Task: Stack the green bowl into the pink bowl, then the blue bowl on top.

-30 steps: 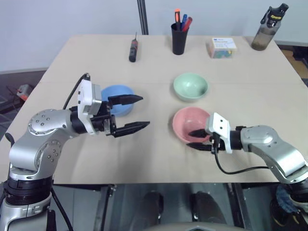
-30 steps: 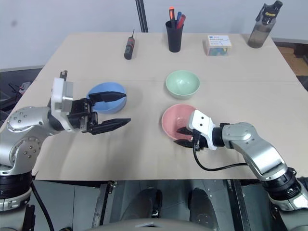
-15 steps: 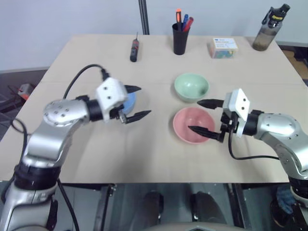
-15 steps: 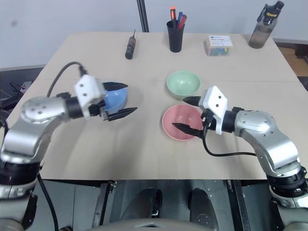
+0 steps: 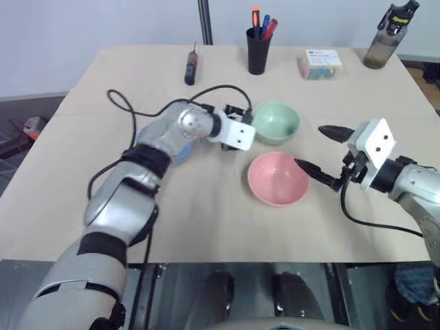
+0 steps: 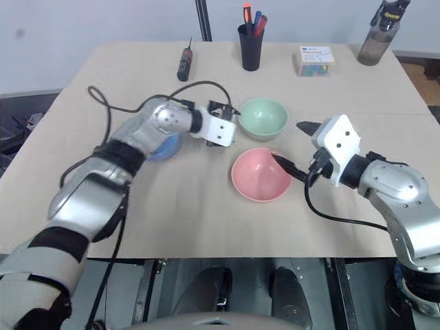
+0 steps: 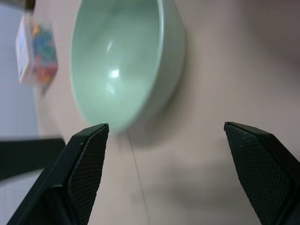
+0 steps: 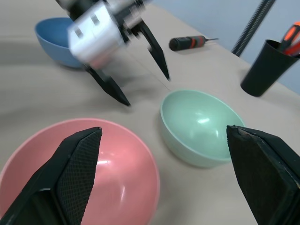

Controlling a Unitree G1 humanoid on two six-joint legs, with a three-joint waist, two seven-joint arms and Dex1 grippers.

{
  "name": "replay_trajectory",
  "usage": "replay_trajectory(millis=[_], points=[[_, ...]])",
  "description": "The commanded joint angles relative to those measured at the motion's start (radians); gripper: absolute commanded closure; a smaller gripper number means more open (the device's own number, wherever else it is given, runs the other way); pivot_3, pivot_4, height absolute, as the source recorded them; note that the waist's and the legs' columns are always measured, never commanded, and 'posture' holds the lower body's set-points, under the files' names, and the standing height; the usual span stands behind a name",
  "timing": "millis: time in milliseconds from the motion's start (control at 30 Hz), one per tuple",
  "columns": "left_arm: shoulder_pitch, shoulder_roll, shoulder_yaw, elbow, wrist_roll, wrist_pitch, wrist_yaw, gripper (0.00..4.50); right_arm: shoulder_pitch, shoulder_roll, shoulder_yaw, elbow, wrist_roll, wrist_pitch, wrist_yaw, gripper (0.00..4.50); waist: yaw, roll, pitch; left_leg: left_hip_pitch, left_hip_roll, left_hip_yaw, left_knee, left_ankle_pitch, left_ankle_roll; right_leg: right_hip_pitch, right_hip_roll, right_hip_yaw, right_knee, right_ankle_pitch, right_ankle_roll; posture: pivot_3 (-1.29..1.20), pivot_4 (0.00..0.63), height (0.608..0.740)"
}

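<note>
The green bowl [image 5: 275,122] sits upright on the table, just behind the pink bowl [image 5: 278,179]. My left gripper [image 7: 166,125] is open and empty, right beside the green bowl's left side, with one fingertip close to its rim. In the right wrist view the left gripper [image 8: 146,90] hangs over the table between the blue bowl [image 8: 54,35] and the green bowl [image 8: 201,124]. My left arm hides most of the blue bowl [image 6: 165,146]. My right gripper [image 5: 309,145] is open and empty, above the table to the right of the pink bowl.
Along the table's far edge stand a screwdriver [image 5: 190,67], a black pen cup [image 5: 258,51], a small box [image 5: 319,65] and a dark bottle [image 5: 383,41]. A dark pole [image 5: 204,20] rises behind the table.
My left arm swung from beside the blue bowl across to the green bowl, rolling its wrist. My right gripper opened, left the pink bowl's rim and rose to the right.
</note>
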State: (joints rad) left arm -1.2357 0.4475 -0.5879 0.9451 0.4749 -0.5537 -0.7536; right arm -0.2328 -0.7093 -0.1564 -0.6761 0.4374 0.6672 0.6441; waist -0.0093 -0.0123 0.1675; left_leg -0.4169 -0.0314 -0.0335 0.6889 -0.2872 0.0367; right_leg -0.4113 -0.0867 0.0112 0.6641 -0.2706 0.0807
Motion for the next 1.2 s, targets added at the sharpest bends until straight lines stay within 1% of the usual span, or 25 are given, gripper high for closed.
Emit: replay_trajectory(millis=[33,67,167,200,233,267,333,433,467,500,600,633,733,800,833,900,967,1033,1100,1133,1200], points=[[-0.084,-0.046,-0.024,0.119,0.075,-0.098,0.100,0.31,0.041,-0.020,-0.083,-0.101,0.032,0.023,-0.025,0.06,-0.002,0.000,0.000,0.000,0.000,0.000,0.000,0.000,0.000,0.000,0.000,-0.001,0.000,0.000,0.000,0.00,0.150,0.740],[-0.096,-0.057,-0.029,0.144,0.088,-0.108,0.111,0.31,0.051,-0.022,-0.094,-0.114,0.040,0.031,-0.030,0.06,-0.004,0.000,0.000,0.000,0.000,0.000,0.000,0.000,0.000,0.000,0.000,0.000,0.000,0.000,0.000,0.00,0.150,0.740],[-0.116,-0.075,-0.033,0.196,0.111,-0.142,0.124,1.05,0.073,-0.025,-0.115,-0.145,0.061,0.051,-0.048,0.00,-0.007,0.000,0.000,0.001,0.000,0.001,0.000,0.000,0.000,0.000,0.000,0.000,0.001,0.000,0.000,0.00,0.150,0.740],[-0.120,-0.078,-0.033,0.207,0.115,-0.151,0.126,1.39,0.077,-0.026,-0.118,-0.152,0.066,0.056,-0.053,0.00,-0.007,0.000,0.000,0.001,0.000,0.000,0.000,0.000,0.000,0.000,0.000,0.000,0.001,0.000,0.000,0.00,0.150,0.740],[-0.123,-0.081,-0.031,0.216,0.117,-0.156,0.126,1.96,0.083,-0.027,-0.122,-0.159,0.071,0.061,-0.058,0.00,-0.007,0.000,0.000,0.001,0.000,0.000,0.000,0.000,0.000,0.000,0.000,0.000,0.002,0.000,0.000,0.00,0.150,0.740],[-0.125,-0.084,-0.027,0.224,0.117,-0.160,0.125,2.25,0.086,-0.028,-0.125,-0.164,0.075,0.064,-0.062,0.00,-0.006,0.000,0.000,0.001,0.000,0.000,0.000,0.000,0.000,0.000,0.000,0.000,0.002,0.000,0.000,0.00,0.150,0.740],[-0.126,-0.089,-0.019,0.231,0.112,-0.172,0.111,3.13,0.095,-0.030,-0.132,-0.173,0.083,0.071,-0.068,0.00,-0.004,0.000,0.000,0.001,0.000,0.000,0.001,0.000,0.000,0.000,0.000,0.000,0.002,0.000,0.000,0.00,0.150,0.740],[-0.121,-0.092,-0.006,0.234,0.096,-0.184,0.092,4.04,0.120,-0.043,-0.144,-0.180,0.090,0.068,-0.056,0.00,-0.003,0.000,0.000,0.001,0.000,0.000,0.001,0.000,0.000,0.000,0.000,0.000,0.002,0.000,0.000,0.00,0.150,0.740],[-0.121,-0.093,-0.002,0.235,0.091,-0.187,0.087,4.16,0.125,-0.047,-0.147,-0.179,0.093,0.065,-0.053,0.00,-0.002,0.000,0.000,0.001,0.000,0.000,0.001,0.000,0.000,0.000,0.000,0.000,0.002,0.000,0.000,0.00,0.150,0.740],[-0.121,-0.092,0.003,0.235,0.087,-0.189,0.080,4.42,0.130,-0.051,-0.152,-0.179,0.099,0.063,-0.049,0.00,-0.002,-0.001,0.000,0.001,0.000,0.000,0.001,0.000,0.000,0.000,0.000,0.000,0.002,0.000,0.000,0.00,0.150,0.740],[-0.119,-0.086,0.019,0.230,0.077,-0.207,0.057,4.42,0.143,-0.063,-0.163,-0.176,0.110,0.053,-0.042,0.00,-0.003,-0.001,0.000,0.001,0.000,0.000,0.001,0.000,0.000,0.000,0.000,0.000,0.002,0.000,0.000,0.00,0.150,0.740],[-0.117,-0.080,0.043,0.217,0.042,-0.220,0.013,4.42,0.153,-0.069,-0.174,-0.173,0.112,0.048,-0.035,0.00,-0.003,-0.001,0.000,0.001,0.000,0.000,0.002,0.000,0.000,0.000,0.000,0.000,0.003,0.000,0.000,0.00,0.150,0.740],[-0.102,-0.072,0.129,0.150,-0.123,-0.242,-0.178,4.42,0.184,-0.082,-0.209,-0.166,0.114,0.037,-0.019,0.00,-0.003,-0.001,0.000,0.001,0.000,0.000,0.002,0.000,0.000,0.000,0.000,0.000,0.003,0.000,0.000,0.00,0.150,0.740],[-0.073,-0.059,0.170,0.049,-0.267,-0.226,-0.353,4.42,0.211,-0.087,-0.233,-0.167,0.118,0.035,-0.009,0.00,-0.003,-0.001,0.000,0.001,0.000,0.000,0.002,0.000,0.000,0.000,0.000,0.000,0.003,0.000,0.000,0.00,0.150,0.740],[-0.046,-0.046,0.184,-0.030,-0.353,-0.190,-0.457,4.42,0.223,-0.089,-0.243,-0.165,0.117,0.033,-0.004,0.00,-0.004,0.000,0.000,0.001,0.000,0.000,0.002,0.000,0.000,0.000,0.000,0.000,0.003,0.000,0.000,0.00,0.150,0.740],[0.015,-0.012,0.209,-0.220,-0.537,-0.060,-0.657,4.42,0.244,-0.092,-0.260,-0.165,0.116,0.028,0.004,0.00,-0.005,0.000,0.000,0.001,0.001,0.000,0.002,0.000,0.000,0.001,0.000,0.001,0.003,0.000,0.000,0.00,0.150,0.740],[0.059,0.035,0.217,-0.369,-0.624,0.056,-0.764,4.42,0.255,-0.096,-0.268,-0.161,0.118,0.022,0.008,0.00,-0.010,0.000,0.000,0.001,0.003,0.000,0.003,0.000,0.000,0.001,0.000,0.001,0.004,0.000,0.000,0.00,0.150,0.740],[0.097,0.081,0.224,-0.493,-0.687,0.153,-0.834,4.42,0.260,-0.098,-0.267,-0.155,0.116,0.016,0.009,0.00,-0.013,0.000,0.000,0.001,0.004,0.001,0.004,0.000,0.000,0.001,0.001,0.002,0.006,0.000,0.000,0.00,0.150,0.740],[0.136,0.132,0.204,-0.611,-0.748,0.256,-0.859,4.42,0.258,-0.098,-0.261,-0.150,0.113,0.012,0.007,0.00,-0.015,0.000,0.000,0.002,0.004,0.001,0.008,0.000,0.000,0.001,0.002,0.002,0.009,0.000,0.000,0.00,0.150,0.740],[0.146,0.148,0.194,-0.644,-0.762,0.286,-0.861,4.42,0.255,-0.099,-0.256,-0.146,0.112,0.010,0.006,0.00,-0.015,0.000,0.000,0.003,0.005,0.000,0.009,0.000,0.000,0.002,0.001,0.002,0.010,0.000,0.000,0.00,0.150,0.740],[0.165,0.151,0.184,-0.684,-0.772,0.330,-0.861,4.42,0.251,-0.099,-0.245,-0.142,0.109,0.004,0.002,0.00,-0.008,0.000,0.000,0.003,0.005,0.000,0.013,0.000,0.000,0.003,0.002,0.002,0.013,0.000,0.000,0.00,0.150,0.740]])
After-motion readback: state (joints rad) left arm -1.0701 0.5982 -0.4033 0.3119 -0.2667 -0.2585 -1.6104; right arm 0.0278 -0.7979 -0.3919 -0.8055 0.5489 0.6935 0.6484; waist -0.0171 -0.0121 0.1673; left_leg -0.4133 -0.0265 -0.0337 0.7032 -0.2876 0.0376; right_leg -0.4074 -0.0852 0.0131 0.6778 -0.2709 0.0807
